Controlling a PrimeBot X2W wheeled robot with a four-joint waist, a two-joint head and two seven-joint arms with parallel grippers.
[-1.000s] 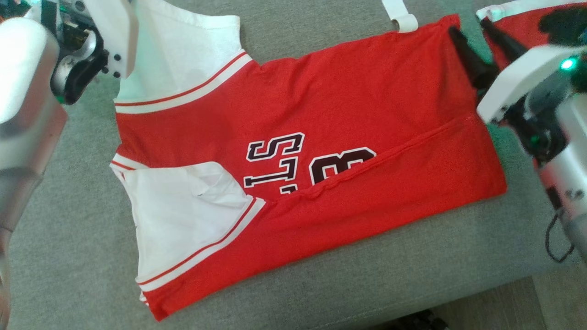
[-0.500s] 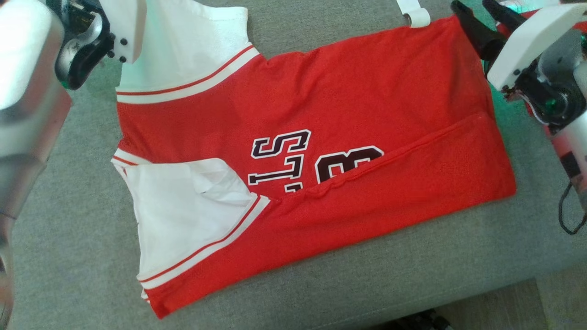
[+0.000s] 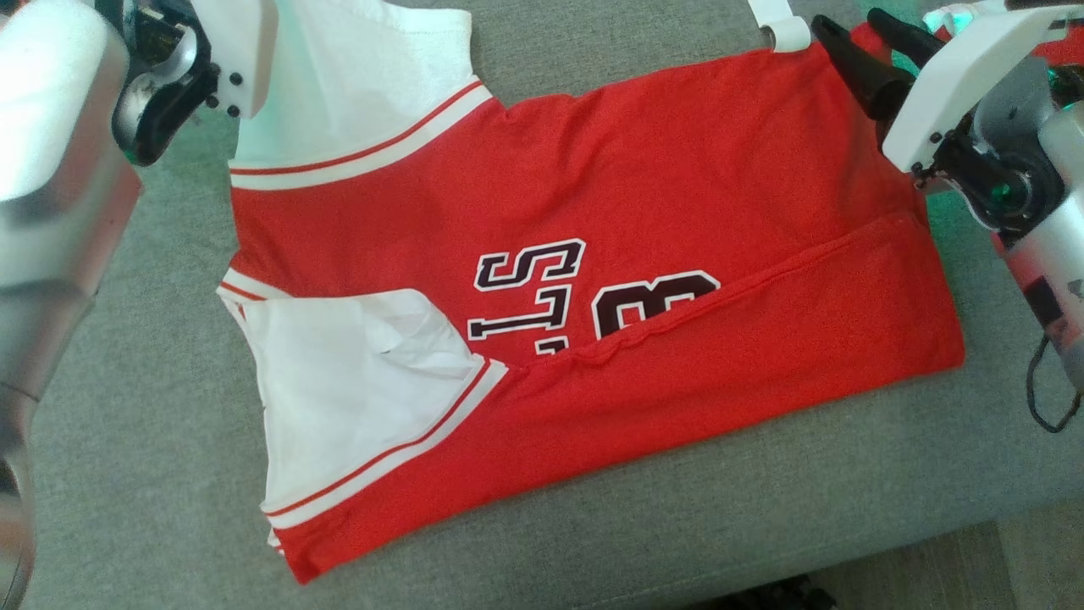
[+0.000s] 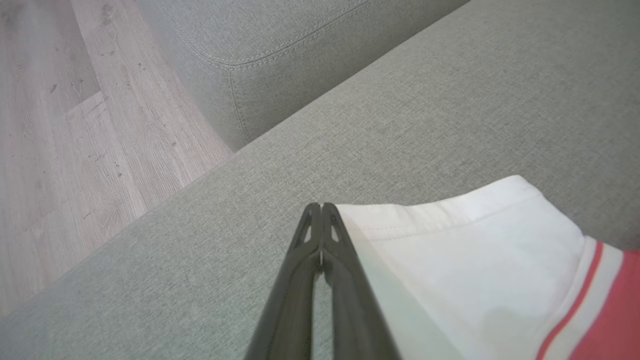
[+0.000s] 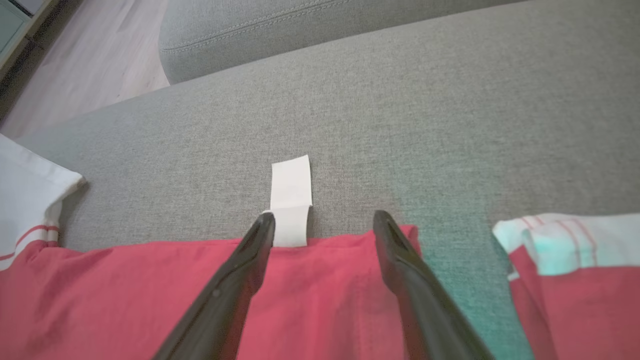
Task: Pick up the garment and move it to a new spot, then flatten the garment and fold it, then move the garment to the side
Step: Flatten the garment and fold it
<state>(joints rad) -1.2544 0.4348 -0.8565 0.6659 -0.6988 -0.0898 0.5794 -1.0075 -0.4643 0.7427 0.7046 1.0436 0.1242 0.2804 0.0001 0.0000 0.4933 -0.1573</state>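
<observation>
So here's where we're at: the garment (image 3: 660, 169), a red jersey with white sleeves, lies spread out on the grey sofa cushion (image 3: 677, 525), pretty much in the middle of it. Its near long edge is folded up over the front, so the fold covers part of the black lettering (image 3: 542, 288). The near sleeve (image 3: 356, 390) is tucked in on top of the red, and the far sleeve (image 4: 475, 260) lies flat off toward our left. Our left gripper (image 4: 321, 212) sits right at the corner of that far sleeve's hem with its jaws clenched tight together. We can't tell if they touch the cloth or pinch any of it. Our right gripper (image 5: 324, 222) hangs over the opposite end of the garment, at the far corner of the red hem, jaws released and spread wide. One jaw tip is just beside a little white tag (image 5: 291, 200) that sticks out from the hem onto the cushion. Off to the right, apart from ours, lies an other shirt (image 5: 575, 280), also red and white. Wood floor (image 4: 60, 125) shows past the cushion's edge.
</observation>
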